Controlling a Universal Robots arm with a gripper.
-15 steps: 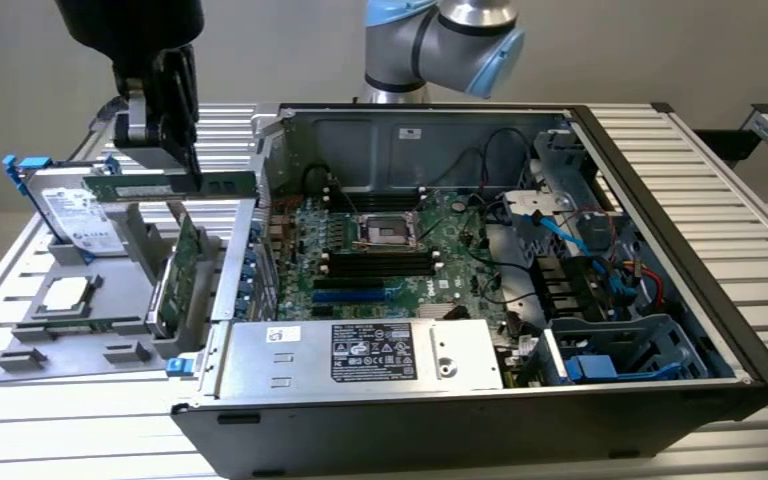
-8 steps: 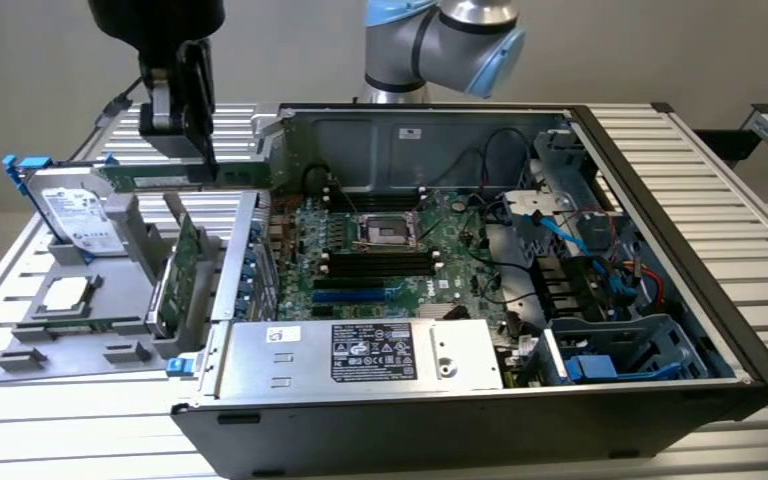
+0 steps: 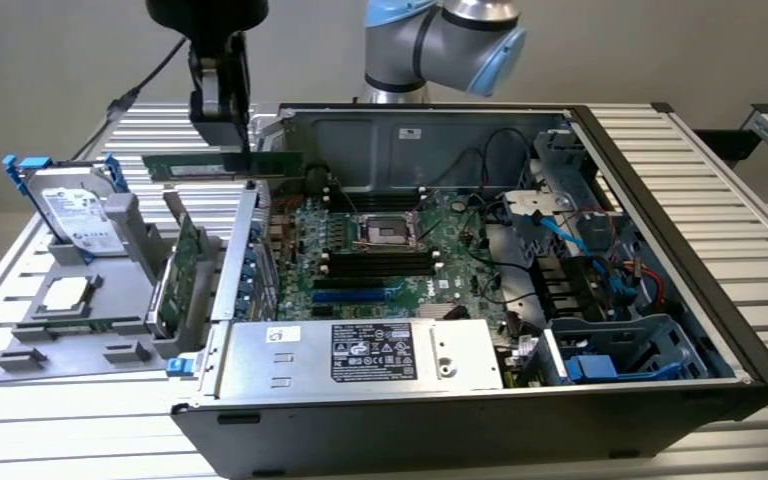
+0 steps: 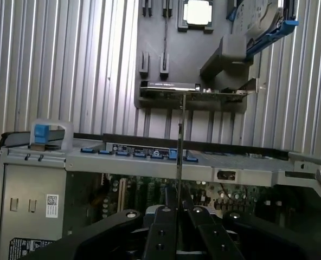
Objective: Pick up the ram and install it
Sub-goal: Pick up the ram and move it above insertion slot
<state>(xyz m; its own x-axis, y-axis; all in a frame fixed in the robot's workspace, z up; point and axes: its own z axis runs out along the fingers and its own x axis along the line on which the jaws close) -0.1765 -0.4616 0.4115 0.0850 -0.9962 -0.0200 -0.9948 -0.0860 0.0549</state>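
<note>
The ram (image 3: 217,166) is a long thin green stick held level in the air, above the open computer case's wall on the exterior view's left. My gripper (image 3: 232,148) hangs straight down over it, shut on its upper edge near the middle. In the wrist view the ram (image 4: 180,146) shows edge-on as a thin dark line running out from between the black fingers (image 4: 163,227) of the gripper (image 4: 180,212). The motherboard's black memory slots (image 3: 377,262) lie lower and toward the exterior view's right of the ram, beside the processor socket (image 3: 390,230).
A grey fixture (image 3: 37,350) beside the case holds a hard drive (image 3: 71,212), a silver processor chip (image 3: 69,291) and a large green expansion card (image 3: 184,268). The power supply (image 3: 357,355) sits at the case front. Cables and a drive bay (image 3: 584,270) crowd the exterior view's right side.
</note>
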